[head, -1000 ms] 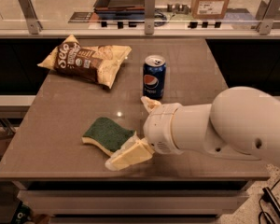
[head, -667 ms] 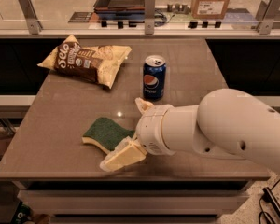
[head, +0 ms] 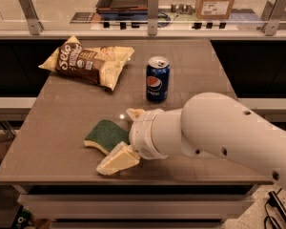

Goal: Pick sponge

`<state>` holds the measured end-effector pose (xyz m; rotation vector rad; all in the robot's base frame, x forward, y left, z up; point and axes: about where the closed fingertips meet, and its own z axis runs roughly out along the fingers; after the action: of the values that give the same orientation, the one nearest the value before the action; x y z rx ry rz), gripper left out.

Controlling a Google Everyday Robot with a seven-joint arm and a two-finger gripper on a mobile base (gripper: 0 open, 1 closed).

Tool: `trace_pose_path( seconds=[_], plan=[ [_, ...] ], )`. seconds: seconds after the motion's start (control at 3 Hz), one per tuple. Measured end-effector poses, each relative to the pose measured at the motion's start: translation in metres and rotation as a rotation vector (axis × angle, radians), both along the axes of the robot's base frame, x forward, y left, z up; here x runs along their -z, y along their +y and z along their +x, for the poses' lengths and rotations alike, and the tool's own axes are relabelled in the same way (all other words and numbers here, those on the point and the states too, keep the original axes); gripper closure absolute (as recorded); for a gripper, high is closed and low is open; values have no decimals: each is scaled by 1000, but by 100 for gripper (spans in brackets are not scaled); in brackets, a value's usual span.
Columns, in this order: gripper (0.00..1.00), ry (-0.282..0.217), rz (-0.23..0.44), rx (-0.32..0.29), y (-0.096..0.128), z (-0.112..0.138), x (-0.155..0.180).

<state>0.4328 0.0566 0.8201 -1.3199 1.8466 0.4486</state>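
Note:
The sponge (head: 105, 133) lies flat on the table (head: 62, 123) near its front edge, dark green top up with pale yellow foam showing at its left edge. My gripper (head: 118, 140) reaches in from the right and is open. One pale yellow padded finger (head: 117, 160) lies in front of the sponge. The other finger (head: 135, 113) is behind the sponge's right end. The sponge's right part sits between them, and the white wrist hides its right end. I cannot tell whether the fingers touch it.
A blue Pepsi can (head: 158, 78) stands upright behind the gripper. A yellow-and-brown chip bag (head: 88, 61) lies at the back left. My bulky white arm (head: 219, 132) covers the table's right front. A railed counter (head: 148, 25) runs behind the table.
The arm has moved left and a little forward. The fingers now reach further along the sponge. The sponge, can and bag have not moved.

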Motion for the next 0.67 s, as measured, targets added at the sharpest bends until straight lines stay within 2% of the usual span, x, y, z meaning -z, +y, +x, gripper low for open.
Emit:
trace_pose_path(
  seconds=[0.67],
  plan=[
    [61, -6, -2, -3, 2, -1, -3]
  ],
)
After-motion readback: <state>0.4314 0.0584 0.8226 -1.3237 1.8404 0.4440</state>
